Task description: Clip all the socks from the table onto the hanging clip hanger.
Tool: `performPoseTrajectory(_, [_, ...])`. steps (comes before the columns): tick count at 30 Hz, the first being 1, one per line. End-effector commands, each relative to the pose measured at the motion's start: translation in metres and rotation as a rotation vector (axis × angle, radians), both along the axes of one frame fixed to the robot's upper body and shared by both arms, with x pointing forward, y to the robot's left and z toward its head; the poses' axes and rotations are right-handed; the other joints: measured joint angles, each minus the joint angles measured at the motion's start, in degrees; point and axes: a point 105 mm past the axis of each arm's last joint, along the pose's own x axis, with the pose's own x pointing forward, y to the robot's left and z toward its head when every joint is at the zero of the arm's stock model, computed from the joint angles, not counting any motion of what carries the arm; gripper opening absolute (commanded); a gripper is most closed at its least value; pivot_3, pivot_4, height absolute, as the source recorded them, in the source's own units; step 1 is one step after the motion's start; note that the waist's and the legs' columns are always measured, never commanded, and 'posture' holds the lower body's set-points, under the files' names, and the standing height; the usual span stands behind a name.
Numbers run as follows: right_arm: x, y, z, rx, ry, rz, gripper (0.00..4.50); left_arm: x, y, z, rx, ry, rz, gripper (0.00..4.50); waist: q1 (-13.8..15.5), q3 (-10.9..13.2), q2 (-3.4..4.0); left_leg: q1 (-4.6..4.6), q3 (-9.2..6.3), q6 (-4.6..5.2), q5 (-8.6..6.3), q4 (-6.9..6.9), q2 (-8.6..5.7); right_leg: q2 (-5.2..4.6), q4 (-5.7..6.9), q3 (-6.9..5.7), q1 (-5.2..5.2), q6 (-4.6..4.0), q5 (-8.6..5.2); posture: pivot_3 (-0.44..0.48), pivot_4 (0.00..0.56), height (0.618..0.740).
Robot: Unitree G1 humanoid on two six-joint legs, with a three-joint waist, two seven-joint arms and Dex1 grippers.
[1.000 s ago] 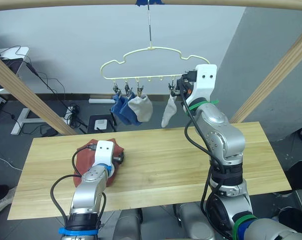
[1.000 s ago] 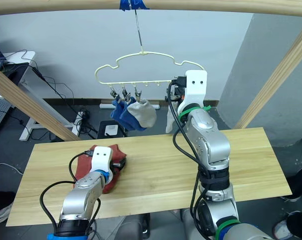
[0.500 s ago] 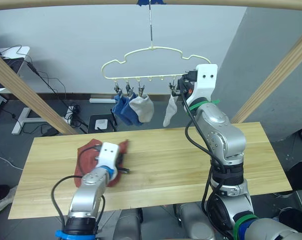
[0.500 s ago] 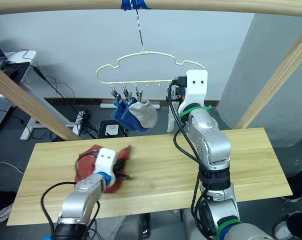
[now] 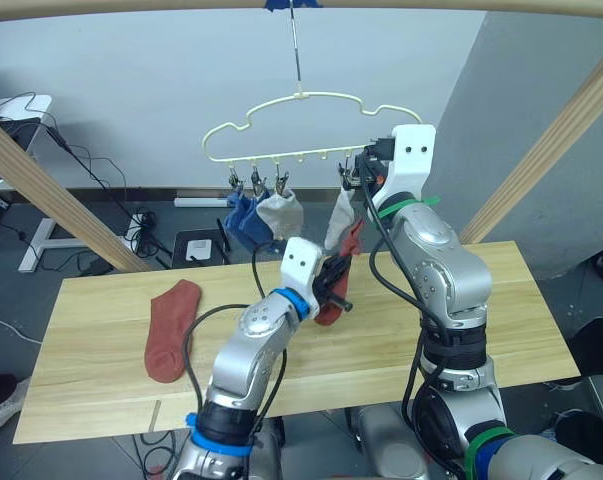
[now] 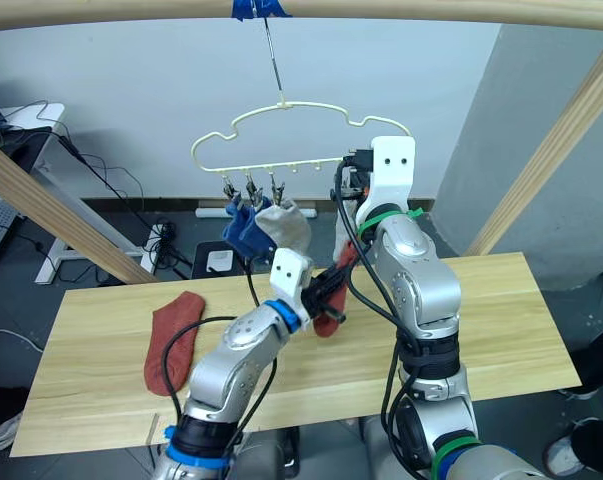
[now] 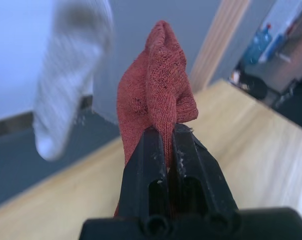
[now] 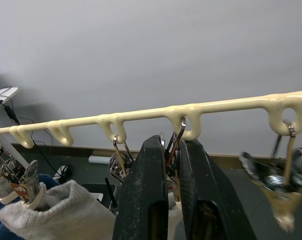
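Table (image 5: 501,330) holding one rust-red sock (image 5: 169,330), flat near left end. Clip hanger (image 5: 291,128) above with two blue socks (image 5: 243,220) and two grey socks (image 5: 281,212) clipped. Step in hand: carrying second rust-red sock (image 5: 341,275) up toward hanger. Left gripper (image 7: 167,145) pinched shut on it. Right gripper (image 8: 173,165) closed narrow around a metal clip (image 8: 175,145). Next, probably: squeeze clip open, feed cuff in.

The two head views look forward and down from above the table (image 5: 501,300), taking in the clip hanger (image 5: 301,125) and both arms (the same scene, slightly offset); the left wrist view looks closely along its fingers (image 7: 188,165) at a rust-red sock (image 7: 158,95); the right wrist view looks closely up at the hanger's lower bar (image 8: 140,114), shared with the head views.
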Motion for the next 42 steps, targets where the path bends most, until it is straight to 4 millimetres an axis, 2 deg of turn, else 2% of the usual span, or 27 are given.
performPoseTrajectory(1, [-0.011,0.003,0.028,0.031,-0.107,0.021,0.00,0.011,-0.001,0.012,-0.029,-0.046,0.066,0.02,-0.2,0.0,0.00,0.00,0.00,0.00,0.00,-0.01,0.00,0.02,0.00,0.00,0.00,0.00,0.00,-0.232,0.239,0.740])
performPoseTrajectory(12, [-0.012,0.004,0.025,0.016,-0.090,0.019,0.00,0.024,-0.021,0.037,-0.084,-0.100,0.100,0.02,-0.4,0.0,0.00,-0.02,-0.01,0.00,0.00,-0.01,-0.05,0.04,0.00,-0.02,-0.01,0.00,0.00,-0.233,0.235,0.740])
performPoseTrajectory(42, [-0.011,0.004,0.020,-0.029,-0.070,0.001,0.00,0.036,-0.022,0.059,-0.130,-0.132,0.168,0.02,-0.3,0.0,0.00,-0.03,-0.02,0.00,0.00,-0.01,-0.09,0.04,-0.01,-0.02,-0.01,0.01,0.00,-0.233,0.233,0.740])
